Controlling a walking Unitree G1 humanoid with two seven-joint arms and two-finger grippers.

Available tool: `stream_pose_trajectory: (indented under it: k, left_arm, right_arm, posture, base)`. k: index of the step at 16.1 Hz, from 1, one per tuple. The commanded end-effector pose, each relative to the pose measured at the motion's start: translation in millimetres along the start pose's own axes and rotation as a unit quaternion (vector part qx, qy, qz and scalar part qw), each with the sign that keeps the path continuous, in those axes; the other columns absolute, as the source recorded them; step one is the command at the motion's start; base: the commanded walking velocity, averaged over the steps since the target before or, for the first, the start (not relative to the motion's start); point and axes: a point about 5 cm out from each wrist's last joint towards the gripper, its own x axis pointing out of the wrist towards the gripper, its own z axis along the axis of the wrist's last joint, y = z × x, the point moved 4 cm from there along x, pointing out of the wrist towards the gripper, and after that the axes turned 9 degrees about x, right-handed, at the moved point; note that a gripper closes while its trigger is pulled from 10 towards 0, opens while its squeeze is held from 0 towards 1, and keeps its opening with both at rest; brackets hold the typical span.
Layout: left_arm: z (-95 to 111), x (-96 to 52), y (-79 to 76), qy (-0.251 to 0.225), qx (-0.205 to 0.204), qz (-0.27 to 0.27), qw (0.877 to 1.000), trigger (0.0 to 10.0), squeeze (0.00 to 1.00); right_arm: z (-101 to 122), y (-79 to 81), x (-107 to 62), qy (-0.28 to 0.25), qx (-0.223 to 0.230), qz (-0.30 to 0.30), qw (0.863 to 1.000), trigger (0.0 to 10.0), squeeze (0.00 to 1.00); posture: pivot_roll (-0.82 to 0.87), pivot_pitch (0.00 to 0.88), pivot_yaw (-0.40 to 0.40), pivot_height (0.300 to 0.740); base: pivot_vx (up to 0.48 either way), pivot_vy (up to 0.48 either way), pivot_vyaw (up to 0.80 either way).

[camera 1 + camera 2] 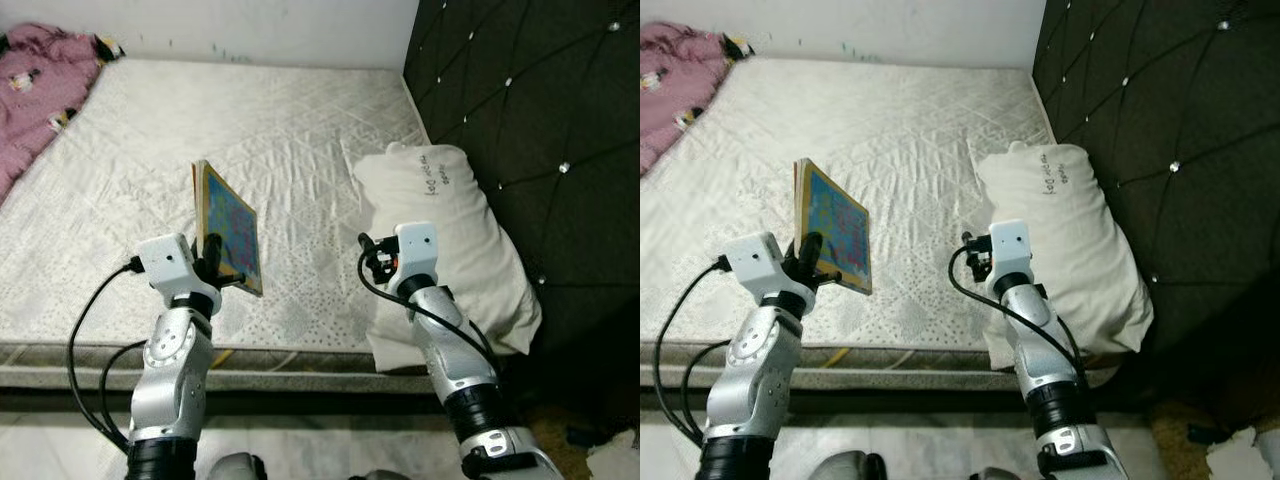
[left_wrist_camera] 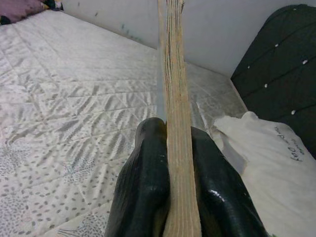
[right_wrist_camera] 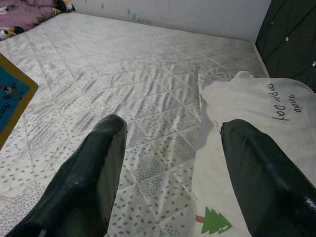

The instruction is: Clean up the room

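A thin picture book (image 1: 229,226) with a blue cover and yellow border stands on edge above the front of the bare mattress (image 1: 250,150). My left gripper (image 1: 212,256) is shut on its lower edge; in the left wrist view the book's page edges (image 2: 175,98) run up between the two black fingers (image 2: 148,182). My right gripper (image 1: 374,258) is open and empty, held above the mattress beside a white pillow (image 1: 450,230). In the right wrist view its fingers (image 3: 94,168) are spread wide, with the pillow's corner (image 3: 256,108) just beyond them.
A dark tufted headboard (image 1: 540,110) rises along the right side. Pink bedding (image 1: 40,90) with a pattern of small figures lies at the far left corner. A white wall (image 1: 250,25) runs behind the bed. Pale floor (image 1: 60,440) shows below the mattress edge.
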Motion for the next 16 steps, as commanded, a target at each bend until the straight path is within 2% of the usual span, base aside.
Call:
stream_pose_trajectory:
  k: [1, 5, 8, 16]
  left_arm:
    - [13.0, 0.7, -6.6, -0.028, -0.001, -0.014, 1.000, 10.0, 0.00]
    - [11.9, 0.9, -6.8, -0.024, 0.000, -0.016, 1.000, 10.0, 0.00]
    - [9.9, 0.1, -9.0, -0.022, 0.001, -0.018, 1.000, 10.0, 0.00]
    - [9.6, -0.3, -11.0, -0.022, -0.002, -0.024, 0.999, 10.0, 0.00]
  right_arm:
    - [3.6, 0.1, 2.1, -0.003, -0.003, 0.000, 1.000, 10.0, 0.00]
    - [3.4, 0.3, 2.3, -0.004, -0.003, -0.002, 1.000, 10.0, 0.00]
    - [2.9, -0.3, 2.1, -0.003, -0.002, -0.003, 1.000, 10.0, 0.00]
    - [3.2, -1.4, 2.6, -0.003, -0.006, -0.004, 1.000, 10.0, 0.00]
  posture:
    - [0.02, 0.030, -0.016, 0.740]
    - [0.03, 0.029, -0.013, 0.740]
    - [0.03, 0.031, -0.013, 0.740]
    - [0.02, 0.035, -0.016, 0.740]
  base:
    - [0.285, 0.000, 0.00]
    - [0.281, 0.000, 0.00]
    - [0.000, 0.000, 0.00]
    - [0.309, 0.000, 0.00]
